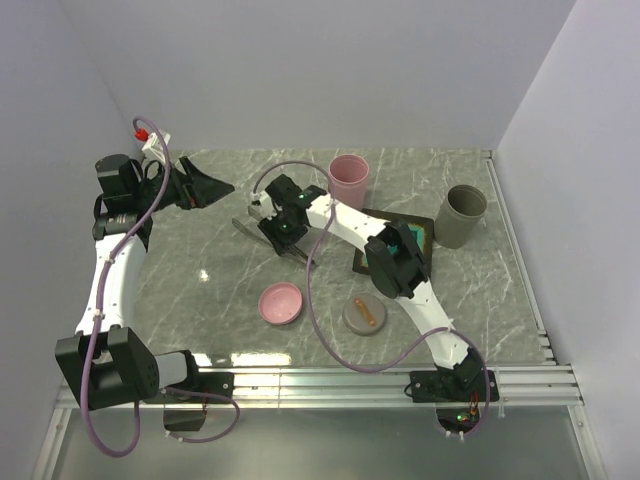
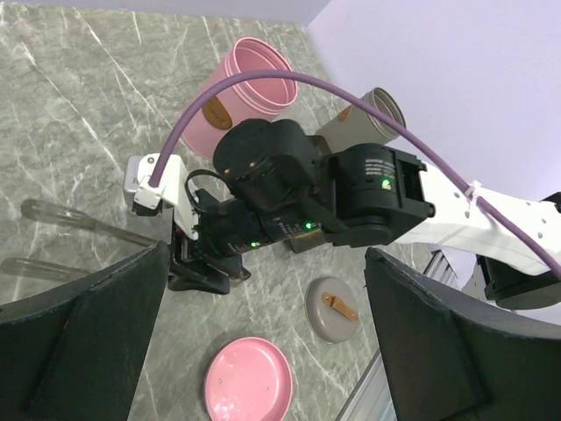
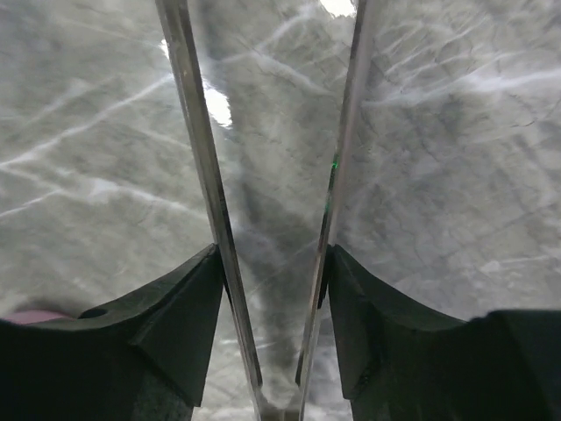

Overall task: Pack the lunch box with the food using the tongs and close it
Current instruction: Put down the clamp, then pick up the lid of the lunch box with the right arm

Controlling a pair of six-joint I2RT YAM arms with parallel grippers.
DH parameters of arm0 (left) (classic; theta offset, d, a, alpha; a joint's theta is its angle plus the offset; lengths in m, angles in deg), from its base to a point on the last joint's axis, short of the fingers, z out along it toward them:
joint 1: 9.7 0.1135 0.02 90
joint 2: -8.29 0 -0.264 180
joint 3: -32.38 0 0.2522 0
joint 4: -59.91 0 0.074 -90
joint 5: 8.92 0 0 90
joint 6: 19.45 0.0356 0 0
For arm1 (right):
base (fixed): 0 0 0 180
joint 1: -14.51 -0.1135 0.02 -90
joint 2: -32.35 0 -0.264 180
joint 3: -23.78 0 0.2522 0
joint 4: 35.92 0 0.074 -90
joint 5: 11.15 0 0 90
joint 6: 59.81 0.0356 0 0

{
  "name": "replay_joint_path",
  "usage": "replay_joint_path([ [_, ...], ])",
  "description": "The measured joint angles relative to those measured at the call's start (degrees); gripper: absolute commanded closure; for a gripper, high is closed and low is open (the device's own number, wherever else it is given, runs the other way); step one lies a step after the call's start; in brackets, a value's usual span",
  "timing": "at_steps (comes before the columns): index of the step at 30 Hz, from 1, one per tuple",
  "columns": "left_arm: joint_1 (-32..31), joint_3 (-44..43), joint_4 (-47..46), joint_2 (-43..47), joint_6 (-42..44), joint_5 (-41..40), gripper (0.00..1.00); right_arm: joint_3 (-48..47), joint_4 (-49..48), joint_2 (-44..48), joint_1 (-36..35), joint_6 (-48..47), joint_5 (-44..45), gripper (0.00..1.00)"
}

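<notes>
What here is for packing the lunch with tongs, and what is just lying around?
For the job: tongs, between the right fingers; orange food piece.
Around, role unclear: pink cup, grey cup, pink dish, grey dish, black tray.

The right claw [image 1: 273,230] is down at the silver tongs [image 1: 245,226] on the marble counter [image 1: 200,270], near the pink cup [image 1: 349,180]; the left claw [image 1: 205,188] hangs apart at the left. A pink lid [image 1: 281,303], a grey lid [image 1: 355,322] with an orange piece [image 1: 368,316], a black tray [image 1: 402,217] and a grey cup [image 1: 463,215] lie around.
</notes>
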State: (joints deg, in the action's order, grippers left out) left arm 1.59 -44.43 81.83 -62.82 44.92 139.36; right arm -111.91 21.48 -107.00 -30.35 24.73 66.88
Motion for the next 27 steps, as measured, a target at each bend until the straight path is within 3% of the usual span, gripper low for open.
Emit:
replay_joint_path([
  [7,0.04,0.02,0.31,0.00,0.48,-0.15,0.01,0.09,-1.05,-0.61,-0.55,1.16,1.90,0.27],
  [8,0.07,0.02,0.33,0.00,0.50,-0.15,0.01,0.11,-1.09,-0.61,-0.61,1.38,2.05,0.16],
  [9,0.07,0.02,0.35,0.00,0.50,-0.15,0.01,0.11,-1.11,-0.61,-0.66,1.68,2.29,0.15],
  [10,0.11,0.02,0.46,0.00,0.50,-0.17,0.01,0.13,-1.20,-0.59,-0.68,1.81,2.43,0.03],
  [19,0.17,-0.11,2.67,0.24,0.90,-1.01,0.01,1.62,-1.75,2.19,-0.83,2.86,3.19,0.00],
  [27,0.42,-2.78,6.64,1.68,2.93,-2.32,0.01,1.46,-1.22,14.97,-0.85,2.47,1.55,0.00],
])
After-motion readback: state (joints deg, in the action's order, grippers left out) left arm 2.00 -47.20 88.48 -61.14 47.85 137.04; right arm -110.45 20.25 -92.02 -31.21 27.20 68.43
